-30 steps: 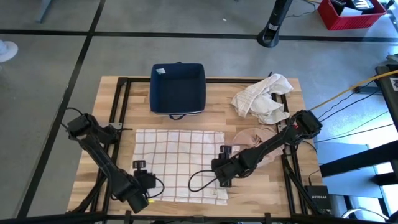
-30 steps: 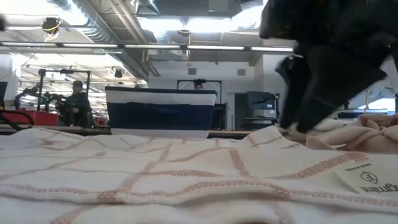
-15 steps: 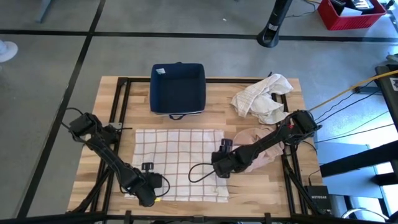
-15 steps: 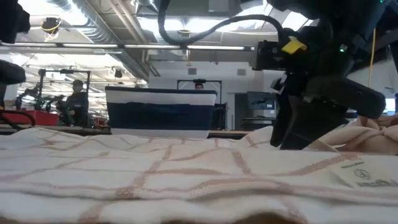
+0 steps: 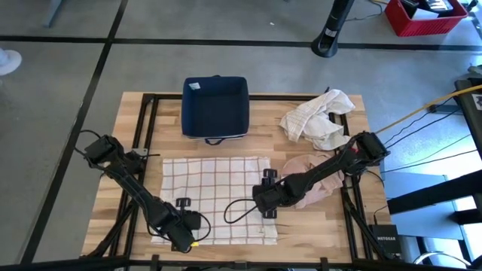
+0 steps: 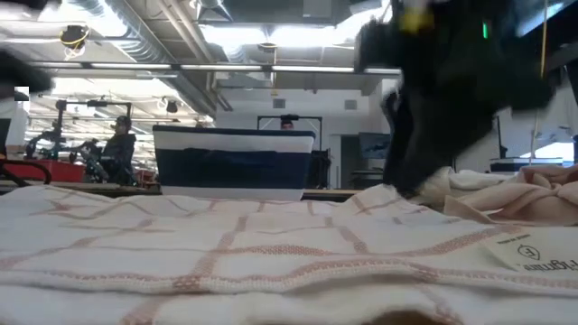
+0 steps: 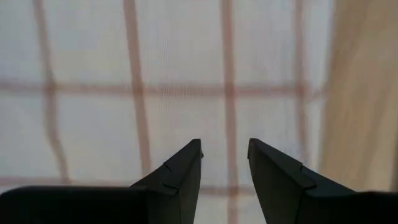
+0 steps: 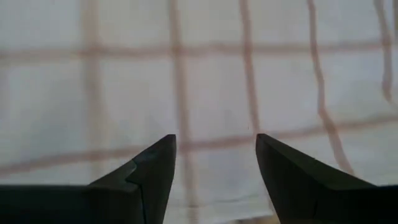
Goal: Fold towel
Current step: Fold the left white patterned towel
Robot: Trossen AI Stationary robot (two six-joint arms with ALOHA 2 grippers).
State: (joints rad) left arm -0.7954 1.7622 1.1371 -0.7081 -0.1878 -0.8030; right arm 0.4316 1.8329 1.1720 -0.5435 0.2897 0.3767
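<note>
While the white cotton towel with thin red-brown checks (image 5: pixel 217 197) lies spread flat on the near half of the pale wooden worktop (image 5: pixel 263 113), we judge ourselves at the reaching step, before any fold. Our left pincer (image 7: pixel 224 163) hangs over the towel's near left corner, its fingers a little apart and holding nothing. Our right pincer (image 8: pixel 214 163) hovers over the cloth near its right edge, fingers wide apart and empty too. A dark blue fabric bin (image 5: pixel 215 108) stands beyond the towel, with a crumpled cream cloth (image 5: pixel 320 117) and a bunched pinkish cloth (image 5: pixel 312 177) to the right. Next, we think, both pincers must drop, pinch one layer at the near hem, then carry it toward the far edge.
</note>
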